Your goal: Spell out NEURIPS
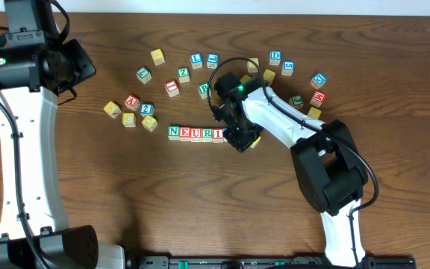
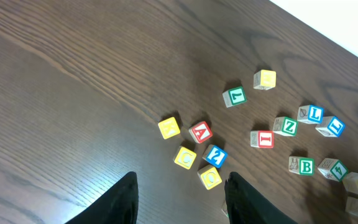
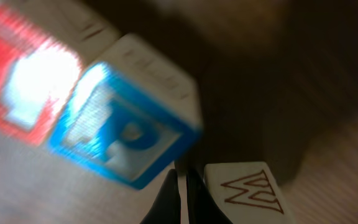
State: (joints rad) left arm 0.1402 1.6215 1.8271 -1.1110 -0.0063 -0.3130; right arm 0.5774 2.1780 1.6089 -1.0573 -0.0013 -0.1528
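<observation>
A row of letter blocks reading N, E, U, R, I (image 1: 195,134) lies mid-table. My right gripper (image 1: 239,139) is at the row's right end, low over the table. In the right wrist view its fingers (image 3: 182,186) are shut together with nothing between them, touching the lower edge of a blue P block (image 3: 126,134). The P block sits beside a red block (image 3: 17,87). A pale block with a W (image 3: 250,190) lies right of the fingers. My left gripper (image 2: 182,199) is open and empty, high above the table's left side.
Loose letter blocks are scattered behind the row: a cluster with yellow, red and blue blocks (image 1: 133,110) at left, Z and L blocks (image 1: 189,67) in the middle, and D, S and others (image 1: 297,82) at right. A yellow block (image 1: 255,139) lies by the right gripper.
</observation>
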